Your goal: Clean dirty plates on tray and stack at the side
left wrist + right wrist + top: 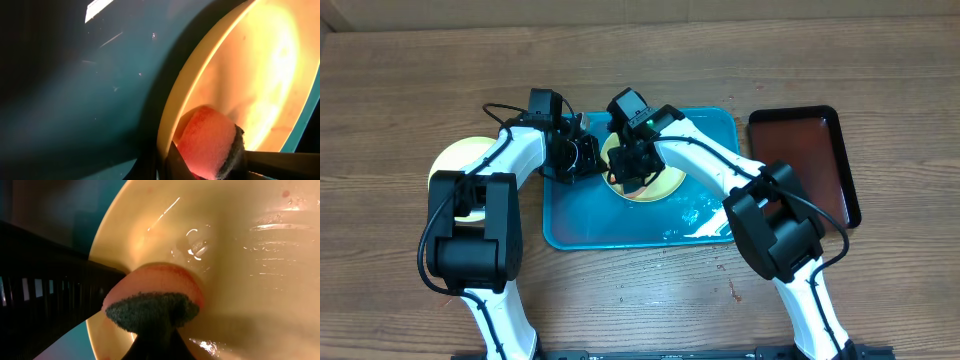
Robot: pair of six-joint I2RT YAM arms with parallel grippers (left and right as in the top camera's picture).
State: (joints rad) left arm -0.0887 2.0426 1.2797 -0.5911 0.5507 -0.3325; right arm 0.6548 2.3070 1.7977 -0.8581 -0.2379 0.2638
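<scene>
The tray [620, 225] is turquoise; the plate [662, 189] is pale yellow, flecked red. A second plate [455, 160] is yellow-green. The sponge [155, 287] is orange-red over dark speckled grey. The small tray [810, 150] is brown-red, the tabletop [400, 80] brown wood-grain, the arms [705, 158] white and black.

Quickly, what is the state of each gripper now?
Left gripper: closed, at the plate's rim.
Right gripper: closed, holding the sponge.
</scene>
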